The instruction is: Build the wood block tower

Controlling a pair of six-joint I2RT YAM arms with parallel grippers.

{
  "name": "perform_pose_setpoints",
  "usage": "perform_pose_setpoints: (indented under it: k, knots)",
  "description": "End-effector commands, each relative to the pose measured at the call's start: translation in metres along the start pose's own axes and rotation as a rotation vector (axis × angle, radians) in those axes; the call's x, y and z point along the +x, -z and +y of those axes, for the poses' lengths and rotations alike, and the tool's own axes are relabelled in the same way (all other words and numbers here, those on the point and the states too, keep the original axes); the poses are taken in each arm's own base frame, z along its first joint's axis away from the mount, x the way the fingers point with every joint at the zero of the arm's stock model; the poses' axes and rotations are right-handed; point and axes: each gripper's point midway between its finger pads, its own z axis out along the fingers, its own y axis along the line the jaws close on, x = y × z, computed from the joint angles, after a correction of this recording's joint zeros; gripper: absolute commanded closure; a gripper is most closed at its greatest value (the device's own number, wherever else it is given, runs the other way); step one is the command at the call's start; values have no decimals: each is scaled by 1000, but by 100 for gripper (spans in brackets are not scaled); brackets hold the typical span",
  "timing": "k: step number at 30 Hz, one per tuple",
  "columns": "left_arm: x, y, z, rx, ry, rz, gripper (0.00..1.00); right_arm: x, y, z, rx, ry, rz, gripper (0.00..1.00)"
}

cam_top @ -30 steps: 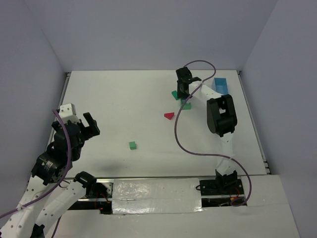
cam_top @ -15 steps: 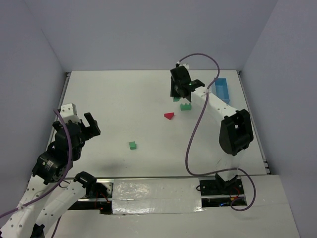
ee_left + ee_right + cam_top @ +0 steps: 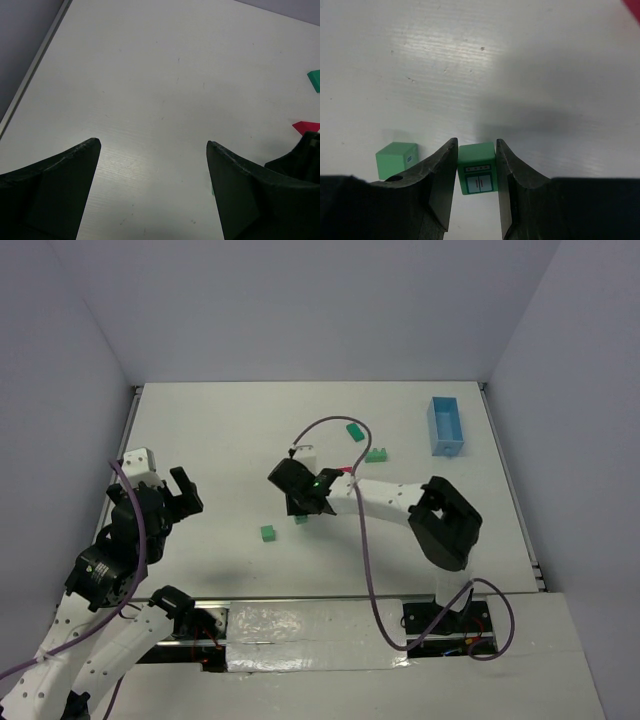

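while left gripper (image 3: pixel 152 146) gapes empty, right gripper (image 3: pixel 476 149) clamps green block (image 3: pixel 477 172).

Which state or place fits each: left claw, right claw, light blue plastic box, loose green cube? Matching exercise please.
1. left claw
2. right claw
3. light blue rectangular plastic box
4. loose green wooden cube

A. far right of the table
B. shut on a green printed wooden block
C. open, empty
D. lying beside the right claw

Pairs: 1-C, 2-B, 3-A, 4-D

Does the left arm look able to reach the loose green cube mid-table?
Probably yes: bare table lies between the open left gripper and the cube, though the right gripper hangs close by.
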Motion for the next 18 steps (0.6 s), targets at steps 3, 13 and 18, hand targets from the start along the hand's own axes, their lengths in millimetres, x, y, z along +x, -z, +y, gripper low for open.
perform_pose_setpoints:
  k: [3,13,18]
  knots:
    - [-10,1,1,-2,19,-42,1,14,-21,34,15,-98,0,62]
    - [-14,6,2,9,32,-62,1,30,-18,57,8,-124,-11,59]
    - [-14,7,3,10,35,-64,1,40,-22,60,15,-111,14,58]
